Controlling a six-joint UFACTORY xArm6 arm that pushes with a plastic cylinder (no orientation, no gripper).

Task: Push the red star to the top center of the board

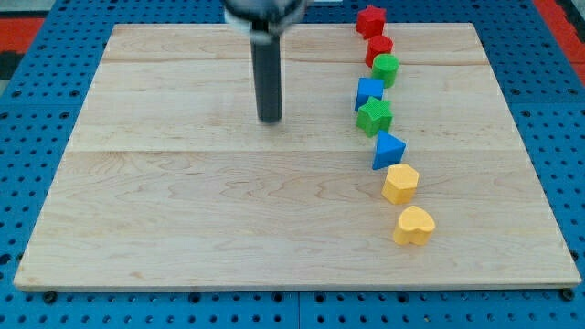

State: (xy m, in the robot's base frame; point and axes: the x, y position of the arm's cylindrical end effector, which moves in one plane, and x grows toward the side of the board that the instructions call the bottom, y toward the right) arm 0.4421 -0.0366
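Light wooden board (183,210) on a blue pegboard table (27,27). My tip (270,119), the lower end of a straight dark rod, sits upper centre of the frame on bare wood, touching no block; it has no jaws, so there is nothing to open or close.

Task block: the red star-shaped block (370,18), at the board's top edge, right of centre, well apart from my tip. Just below it and apparently touching is a second red block (378,47), shape unclear. The chain runs down the right side: green round block (387,68), blue block (368,91), green star-shaped block (375,115), blue triangular block (388,149), yellow hexagon-like block (400,183), yellow heart-shaped block (413,225).

Risks, as I judge them: the star sits at or over the top edge, so any push with an upward component could send it off the board. Approaching from below would likely drag the neighbouring red block along. An off-centre contact may spin the star off my tip.

Containers: none visible.
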